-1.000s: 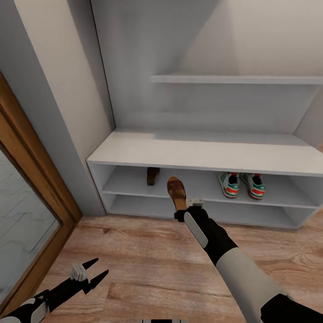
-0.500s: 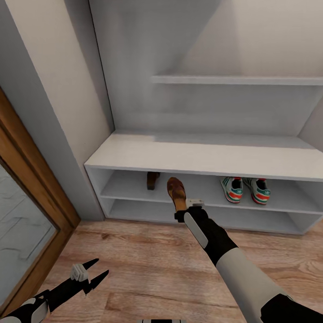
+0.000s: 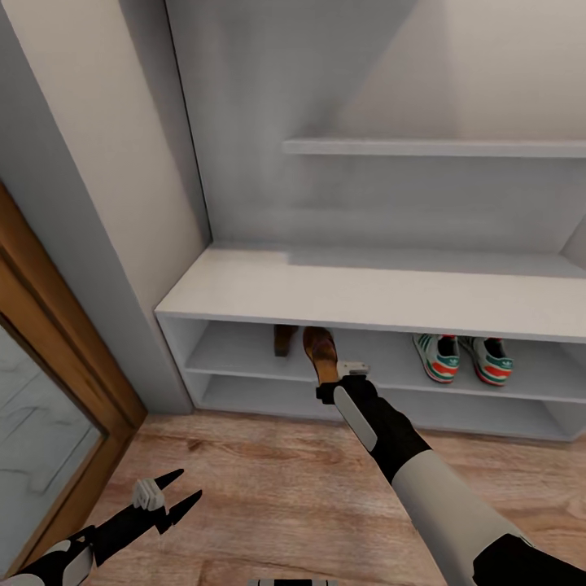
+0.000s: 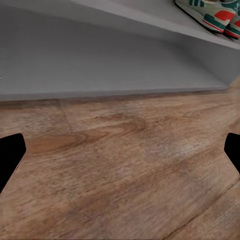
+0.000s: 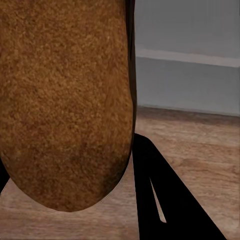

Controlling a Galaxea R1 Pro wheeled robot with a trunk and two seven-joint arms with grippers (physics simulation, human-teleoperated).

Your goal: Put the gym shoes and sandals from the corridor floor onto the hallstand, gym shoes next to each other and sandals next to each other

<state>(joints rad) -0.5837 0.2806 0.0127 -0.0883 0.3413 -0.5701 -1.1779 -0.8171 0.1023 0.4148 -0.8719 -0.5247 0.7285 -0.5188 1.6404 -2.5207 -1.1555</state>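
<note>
**Sandal held at the rack's upper shelf**

At the front edge of the hallstand, the right arm stretches forward and slightly down from the lower right of the head view, forearm white, wrist black. The right tool pinches the heel end of a brown sandal, whose toe points away from the tool into the upper shoe shelf. In the right wrist view the sandal's tan footbed lies close against the camera, with one dark finger beside it over the corridor floor.

Just beyond the held sandal, on the side toward the left arm, the other sandal sits on that same shelf (partly under the flat top). Well off to the right tool's other side, the two gym shoes stand side by side on the shelf, heels outward; any lettering on them is too small to read.

The left arm is low and bent, hovering over the floor far short of the rack. Its left tool is spread, both black fingertips apart in its wrist view, with the gym shoes on the shelf ahead.
</note>
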